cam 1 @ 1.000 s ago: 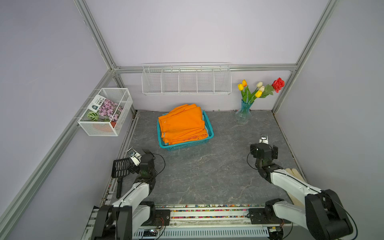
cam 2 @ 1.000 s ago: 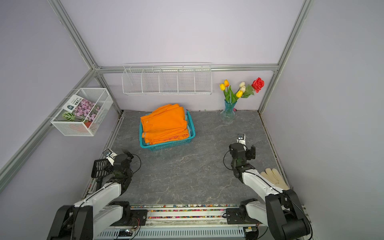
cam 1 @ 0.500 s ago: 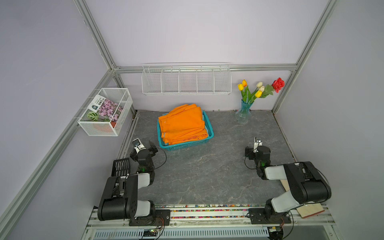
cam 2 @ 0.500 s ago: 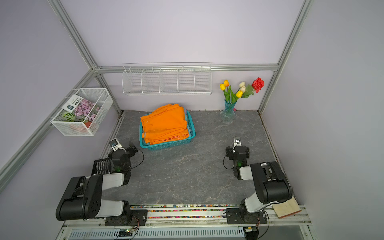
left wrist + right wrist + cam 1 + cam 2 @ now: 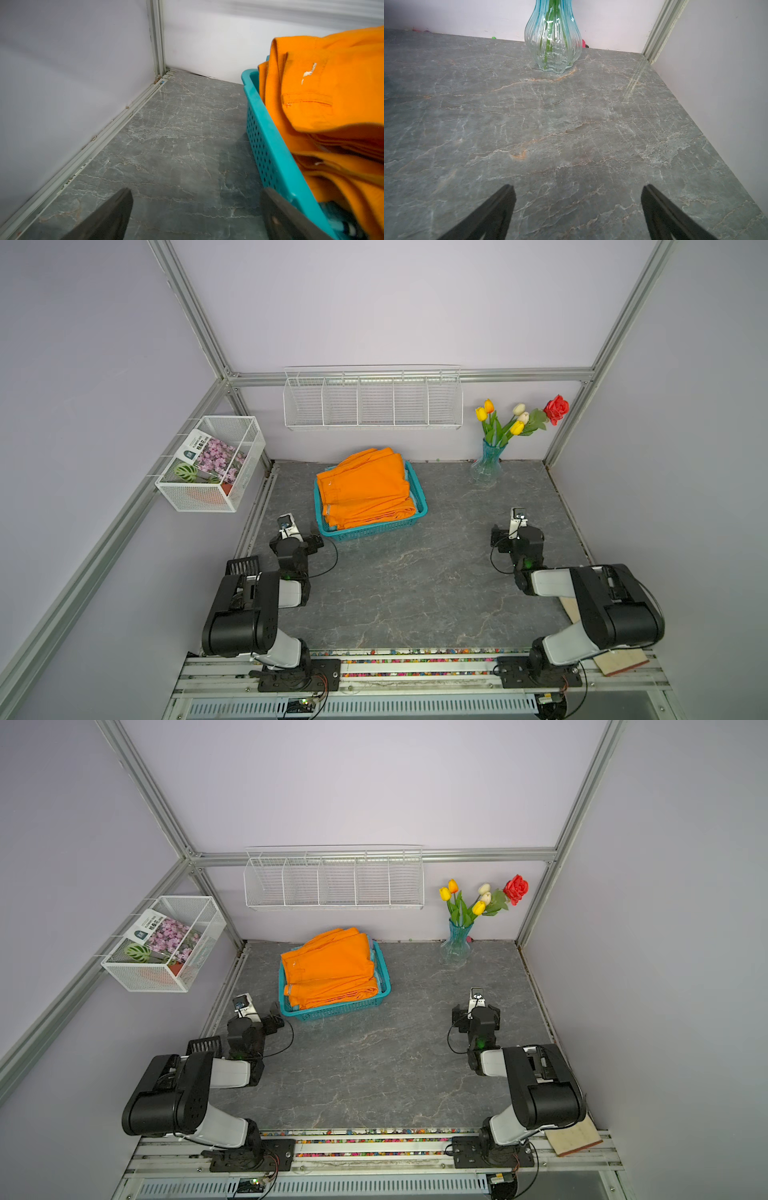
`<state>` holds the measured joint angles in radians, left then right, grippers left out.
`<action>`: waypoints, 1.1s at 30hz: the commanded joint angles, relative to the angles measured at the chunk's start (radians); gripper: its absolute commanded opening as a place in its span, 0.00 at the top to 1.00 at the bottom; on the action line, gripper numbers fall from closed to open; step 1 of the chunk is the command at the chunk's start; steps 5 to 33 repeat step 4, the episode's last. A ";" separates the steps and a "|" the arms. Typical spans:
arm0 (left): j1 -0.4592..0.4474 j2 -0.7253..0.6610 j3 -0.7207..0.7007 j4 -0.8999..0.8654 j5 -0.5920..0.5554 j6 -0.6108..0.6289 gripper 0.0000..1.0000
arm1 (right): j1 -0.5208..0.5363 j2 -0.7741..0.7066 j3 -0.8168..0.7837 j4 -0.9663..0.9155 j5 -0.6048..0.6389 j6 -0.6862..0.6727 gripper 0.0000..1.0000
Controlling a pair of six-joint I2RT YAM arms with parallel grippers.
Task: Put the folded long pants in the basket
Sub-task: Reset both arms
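Note:
The turquoise basket [image 5: 371,529] [image 5: 337,1009] stands at the back left of the grey table. Bright orange folded long pants [image 5: 365,485] [image 5: 328,965] lie on top of its pile and rise above the rim. My left gripper [image 5: 297,537] [image 5: 258,1017] sits low just left of the basket's front corner, open and empty. In the left wrist view its jaws [image 5: 196,193] stand wide over bare table, with the basket wall [image 5: 270,149] and the pants [image 5: 332,83] beside one finger. My right gripper [image 5: 515,533] [image 5: 578,189] rests open at the right, far from the basket.
A glass vase [image 5: 487,468] [image 5: 553,41] with flowers stands at the back right. White wire baskets hang on the back wall [image 5: 372,398] and the left wall [image 5: 212,464]. A beige work glove lies at the front right, by the rail.
Both arms have folded back toward their bases, and the left gripper has shifted a little toward the basket. Both grippers stay open. The basket and pants have not moved.

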<state>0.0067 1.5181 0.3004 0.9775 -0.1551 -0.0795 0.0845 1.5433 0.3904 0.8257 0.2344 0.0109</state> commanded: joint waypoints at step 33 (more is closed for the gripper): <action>0.010 -0.018 0.052 -0.065 0.053 0.012 0.00 | -0.005 -0.019 0.013 -0.010 -0.006 0.015 0.01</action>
